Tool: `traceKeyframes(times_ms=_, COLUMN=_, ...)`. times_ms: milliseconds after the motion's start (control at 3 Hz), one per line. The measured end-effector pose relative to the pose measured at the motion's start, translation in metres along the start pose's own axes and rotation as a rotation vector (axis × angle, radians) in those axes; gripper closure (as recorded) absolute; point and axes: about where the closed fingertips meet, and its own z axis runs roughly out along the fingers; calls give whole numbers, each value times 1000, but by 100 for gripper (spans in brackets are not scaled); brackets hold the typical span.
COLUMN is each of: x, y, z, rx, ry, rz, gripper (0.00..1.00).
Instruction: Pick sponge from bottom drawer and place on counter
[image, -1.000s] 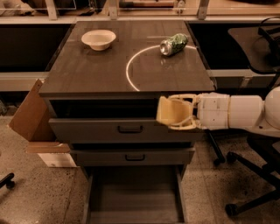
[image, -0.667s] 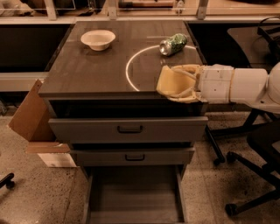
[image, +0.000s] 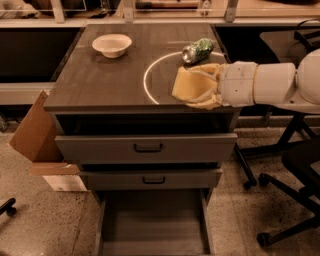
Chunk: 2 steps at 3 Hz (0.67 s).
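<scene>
The counter is dark grey-brown with a wood-like grain and a thin white arc; the far-left bowl is cream; the far-right can is green and silver; the pale yellow sponge sits clasped in the cream gripper over the counter's near right; the bottom drawer is plain grey.

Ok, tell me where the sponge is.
In the camera view, the sponge sits in the gripper over the counter at its front right, just before the green can.
</scene>
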Motion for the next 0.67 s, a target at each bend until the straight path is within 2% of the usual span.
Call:
traceKeyframes(times_ms=333, x=-4, y=-22, z=9, rx=-9, ry=82, rz=0, gripper=100)
traceKeyframes(times_ms=667, x=3, y=-33, z=28, rx=-14, ry=123, rz=35, gripper=100)
